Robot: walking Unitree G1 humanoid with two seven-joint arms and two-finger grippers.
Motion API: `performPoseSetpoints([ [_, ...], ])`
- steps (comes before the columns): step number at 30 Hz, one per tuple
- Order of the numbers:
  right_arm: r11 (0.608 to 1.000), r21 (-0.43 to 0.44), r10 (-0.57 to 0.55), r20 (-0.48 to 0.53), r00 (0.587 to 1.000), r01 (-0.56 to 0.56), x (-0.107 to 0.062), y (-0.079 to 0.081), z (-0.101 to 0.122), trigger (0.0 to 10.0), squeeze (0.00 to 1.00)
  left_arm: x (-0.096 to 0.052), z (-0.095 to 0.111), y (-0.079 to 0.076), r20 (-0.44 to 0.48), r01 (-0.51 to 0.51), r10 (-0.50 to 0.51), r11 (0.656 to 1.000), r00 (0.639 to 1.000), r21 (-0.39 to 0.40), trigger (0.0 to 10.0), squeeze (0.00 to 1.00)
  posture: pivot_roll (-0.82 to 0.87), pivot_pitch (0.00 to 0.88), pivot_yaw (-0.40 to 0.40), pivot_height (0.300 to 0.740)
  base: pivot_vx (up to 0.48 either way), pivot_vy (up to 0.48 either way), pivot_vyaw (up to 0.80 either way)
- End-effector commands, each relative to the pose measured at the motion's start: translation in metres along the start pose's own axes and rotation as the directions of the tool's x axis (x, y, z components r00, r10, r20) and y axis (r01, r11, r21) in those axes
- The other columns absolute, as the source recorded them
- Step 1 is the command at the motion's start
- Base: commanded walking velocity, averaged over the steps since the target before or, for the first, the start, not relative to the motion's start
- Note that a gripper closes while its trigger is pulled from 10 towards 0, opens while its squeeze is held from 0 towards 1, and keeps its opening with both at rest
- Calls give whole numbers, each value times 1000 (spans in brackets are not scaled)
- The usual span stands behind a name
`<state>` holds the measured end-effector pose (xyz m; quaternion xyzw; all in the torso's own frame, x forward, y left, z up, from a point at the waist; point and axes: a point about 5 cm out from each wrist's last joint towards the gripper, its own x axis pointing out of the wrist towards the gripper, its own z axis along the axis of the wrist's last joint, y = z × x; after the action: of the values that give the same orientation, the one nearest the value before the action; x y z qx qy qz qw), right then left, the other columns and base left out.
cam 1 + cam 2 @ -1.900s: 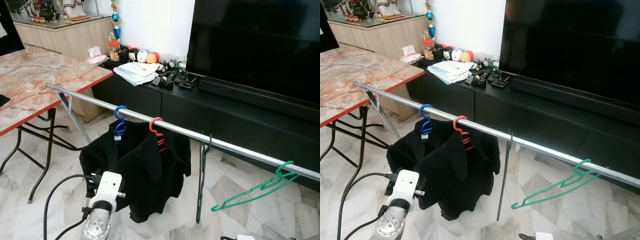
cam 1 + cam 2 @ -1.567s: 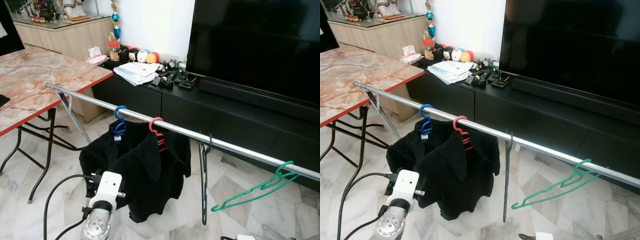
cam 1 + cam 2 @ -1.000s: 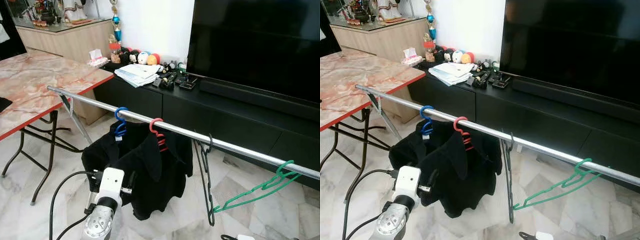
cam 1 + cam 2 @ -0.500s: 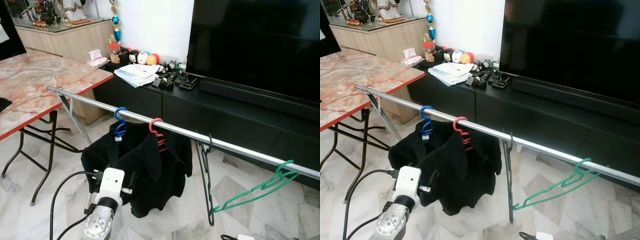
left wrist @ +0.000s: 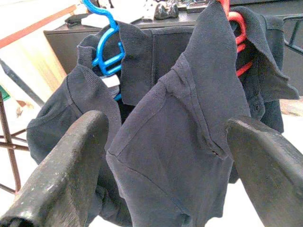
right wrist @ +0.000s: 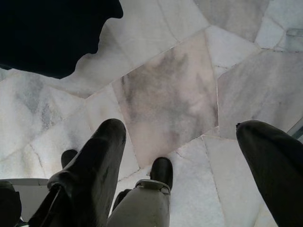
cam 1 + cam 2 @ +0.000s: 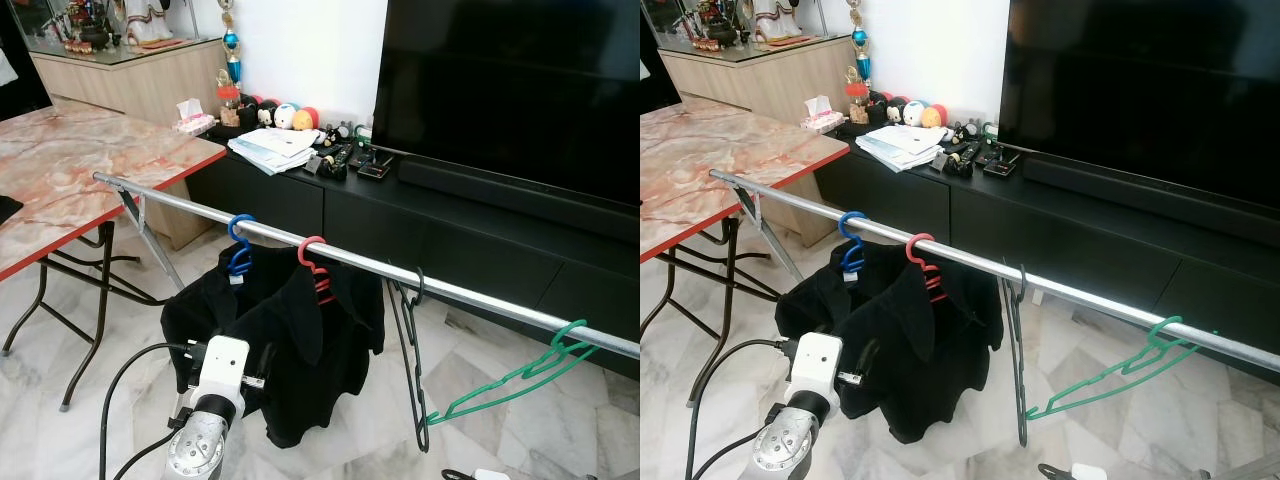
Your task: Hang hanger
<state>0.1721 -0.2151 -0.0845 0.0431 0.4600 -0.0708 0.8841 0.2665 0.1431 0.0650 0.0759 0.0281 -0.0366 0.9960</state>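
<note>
Black fingers of the left gripper (image 5: 165, 156) stand spread wide with nothing between them, aimed at two dark shirts (image 5: 189, 123) just ahead; the silver left arm (image 7: 205, 420) rises low at the near edge of the head views, short of the garments. Right gripper (image 6: 184, 156) also spread and empty, pointing down at the pale marble floor (image 6: 165, 90), one dark cloth corner (image 6: 52, 33) at the frame edge. Outward: one metal rail (image 7: 350, 262) runs slanting across the scene, from the left down to the right. Four hangers on it, counted from the left: blue hanger (image 7: 238, 243), red hanger (image 7: 315, 262), black hanger (image 7: 410, 360), green hanger (image 7: 520, 378). Blue and red each carry one of the shirts, and the two garments overlap. Black hanger is bare, hooked over the rail just right of the red one, seen nearly edge-on, hanging straight down. Green hanger is bare too, well apart toward the right end, hook on the rail, body tilted. One marble-topped folding table (image 7: 70, 165) to the left. One low black cabinet (image 7: 470, 235) behind the rail, with papers (image 7: 272, 148) and small clutter on top, one large dark television (image 7: 510, 90) above it.
</note>
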Motion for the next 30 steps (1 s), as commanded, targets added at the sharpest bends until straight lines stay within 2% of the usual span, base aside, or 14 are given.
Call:
performPoseSetpoints([
  [1,1000,12,1,5,1000,-1,0,0,0,10000,0,-2,0,1,6,-1,1,1000,1000,-3,10000,0,-36,0,35,740,0,0,0],
  [13,1000,14,0,3,1000,0,0,0,-1,10000,0,-2,-2,2,-7,-9,9,1000,1000,-20,10000,0,-35,0,35,740,0,0,0],
  [30,1000,28,-3,2,1000,3,0,1,-1,10000,0,-1,-2,3,-10,-10,10,1000,1000,-22,10000,0,-32,0,40,740,0,335,0],
])
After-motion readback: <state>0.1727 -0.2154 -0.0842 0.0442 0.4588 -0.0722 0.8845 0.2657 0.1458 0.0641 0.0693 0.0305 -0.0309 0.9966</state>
